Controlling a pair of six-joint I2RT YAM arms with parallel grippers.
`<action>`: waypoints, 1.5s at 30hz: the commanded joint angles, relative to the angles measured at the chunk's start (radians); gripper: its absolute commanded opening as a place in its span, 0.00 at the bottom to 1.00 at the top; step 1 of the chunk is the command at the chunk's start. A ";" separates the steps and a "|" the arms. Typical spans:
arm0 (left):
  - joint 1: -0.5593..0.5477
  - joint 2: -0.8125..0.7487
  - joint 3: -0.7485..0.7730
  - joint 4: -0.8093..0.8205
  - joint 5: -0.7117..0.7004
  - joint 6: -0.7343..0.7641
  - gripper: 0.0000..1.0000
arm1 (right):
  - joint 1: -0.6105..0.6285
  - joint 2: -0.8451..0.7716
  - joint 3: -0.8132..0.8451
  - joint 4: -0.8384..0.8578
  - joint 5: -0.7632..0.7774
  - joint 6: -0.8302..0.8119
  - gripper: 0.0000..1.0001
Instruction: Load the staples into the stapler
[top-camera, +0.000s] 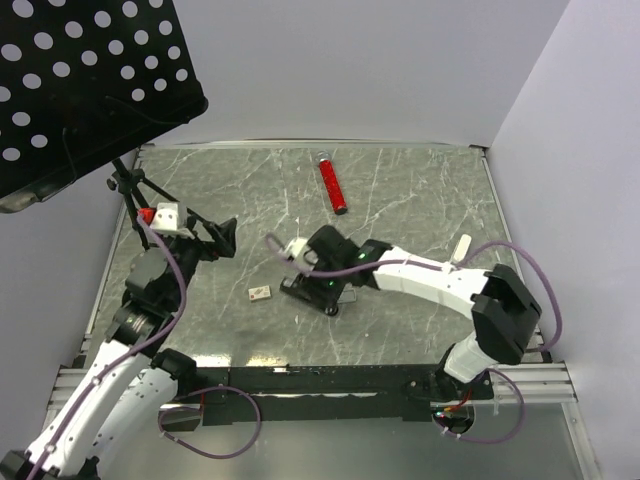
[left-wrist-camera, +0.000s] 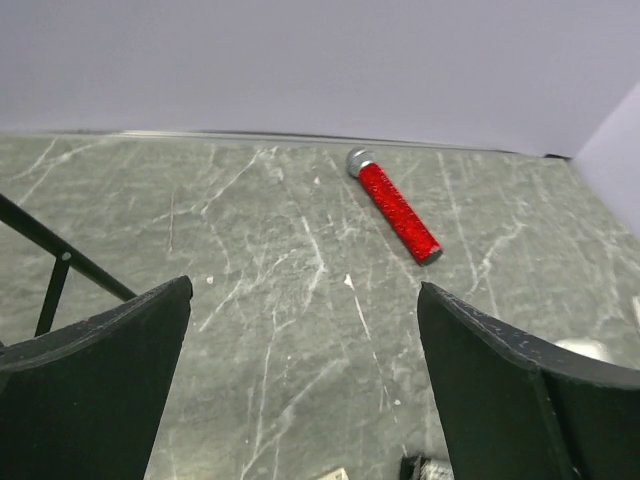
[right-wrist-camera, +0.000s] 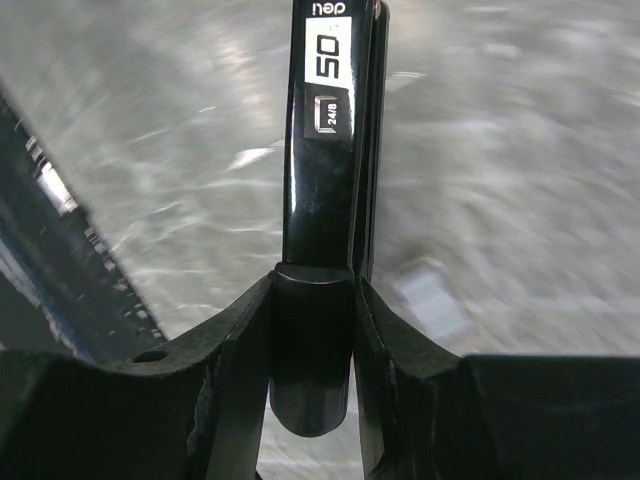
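Observation:
My right gripper (top-camera: 318, 272) is shut on the slim black stapler (top-camera: 308, 291) at the middle of the table. In the right wrist view the stapler (right-wrist-camera: 325, 150) runs away from the camera, its rounded rear end clamped between my fingers (right-wrist-camera: 240, 340), with a "50" label on top. A small pale grey rectangle (right-wrist-camera: 430, 300) lies blurred on the table right of the stapler; it may be the staples. I can make it out in the top view. My left gripper (top-camera: 225, 238) is open and empty over bare table at the left, jaws wide apart (left-wrist-camera: 305, 290).
A red tube (top-camera: 332, 184) lies at the back middle, also in the left wrist view (left-wrist-camera: 395, 210). A small beige box piece (top-camera: 260, 293) lies left of the stapler. A black perforated stand (top-camera: 80, 80) with tripod legs (top-camera: 130, 190) fills the back left. Walls enclose the table.

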 joint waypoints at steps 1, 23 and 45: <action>0.004 -0.092 0.081 -0.130 0.101 0.099 0.99 | 0.098 0.046 0.004 0.113 -0.016 -0.068 0.00; 0.004 0.063 0.178 -0.335 0.477 0.289 0.99 | 0.028 -0.201 -0.201 0.289 0.004 -0.021 0.82; -0.438 0.552 0.264 -0.300 0.724 0.565 0.99 | -0.207 -1.013 -0.640 0.417 0.331 0.275 1.00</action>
